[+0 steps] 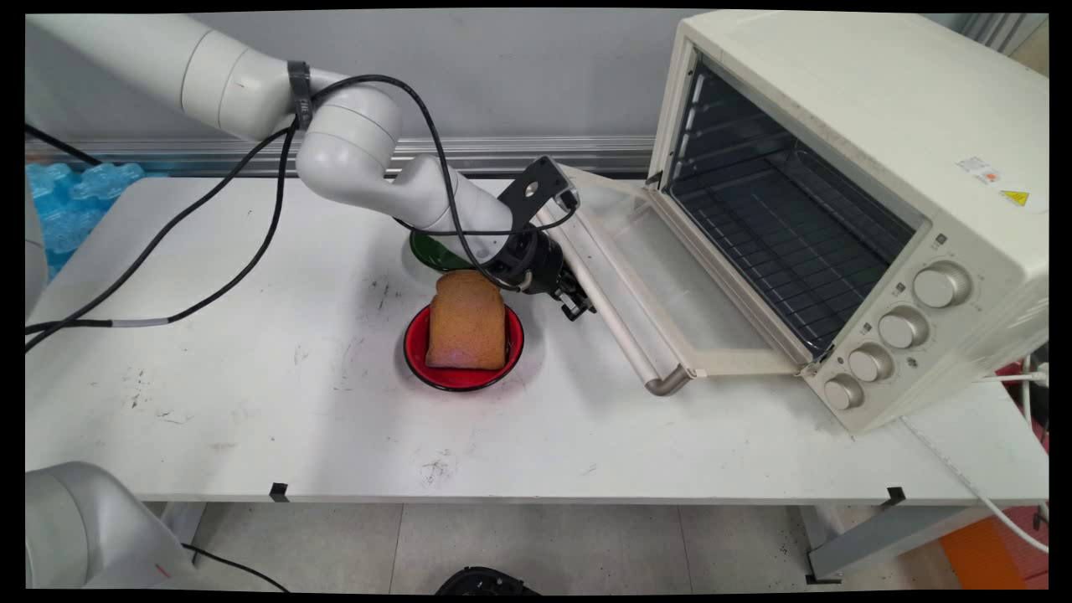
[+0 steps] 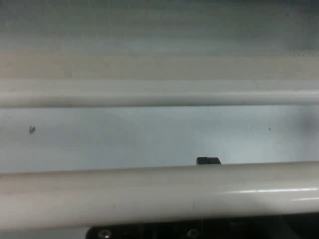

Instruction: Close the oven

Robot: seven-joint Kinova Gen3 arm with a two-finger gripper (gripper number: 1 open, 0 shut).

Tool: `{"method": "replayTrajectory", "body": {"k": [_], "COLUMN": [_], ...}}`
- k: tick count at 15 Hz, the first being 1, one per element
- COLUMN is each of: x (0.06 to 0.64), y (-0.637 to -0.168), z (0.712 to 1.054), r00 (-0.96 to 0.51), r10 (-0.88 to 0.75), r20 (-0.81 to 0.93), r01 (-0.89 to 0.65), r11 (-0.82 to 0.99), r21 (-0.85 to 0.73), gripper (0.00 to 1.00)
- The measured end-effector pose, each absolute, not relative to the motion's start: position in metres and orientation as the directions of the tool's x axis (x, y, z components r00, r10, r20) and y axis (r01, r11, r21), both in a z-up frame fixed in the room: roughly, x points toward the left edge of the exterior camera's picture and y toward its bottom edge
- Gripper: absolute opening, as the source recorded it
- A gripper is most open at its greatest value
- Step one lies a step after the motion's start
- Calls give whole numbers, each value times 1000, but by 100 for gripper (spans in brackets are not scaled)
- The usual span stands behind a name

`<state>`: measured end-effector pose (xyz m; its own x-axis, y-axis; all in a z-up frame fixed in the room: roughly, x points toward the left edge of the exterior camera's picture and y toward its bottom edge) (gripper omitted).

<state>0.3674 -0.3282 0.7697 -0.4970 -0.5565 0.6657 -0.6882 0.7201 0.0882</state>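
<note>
On the white counter point(image 1: 251, 402) we see a slice of brown toast point(image 1: 466, 322) lying on a round red plate point(image 1: 417, 352); just behind it a dark green dish point(image 1: 429, 250) peeks out from under the arm; to the right the black end effector point(image 1: 576, 300) sits at the handle bar point(image 2: 159, 196) of the open, folded-down glass door point(image 1: 670, 285) of the cream toaster oven point(image 1: 879, 167); its jaws are shut.
</note>
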Motion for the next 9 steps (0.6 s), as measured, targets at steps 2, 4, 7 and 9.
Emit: {"method": "replayTrajectory", "body": {"k": [2, 4, 7, 9], "x": [366, 364, 361, 358], "y": [-330, -332, -335, -338], "z": [775, 782, 795, 805], "r00": [-495, -496, -495, -492], "r10": [-544, -524, -496, -475], "r20": [678, 693, 714, 729], "r01": [-682, -671, -657, -649], "r11": [727, 738, 751, 759], "r21": [85, 78, 66, 57], "gripper": [0, 0, 0, 0]}}
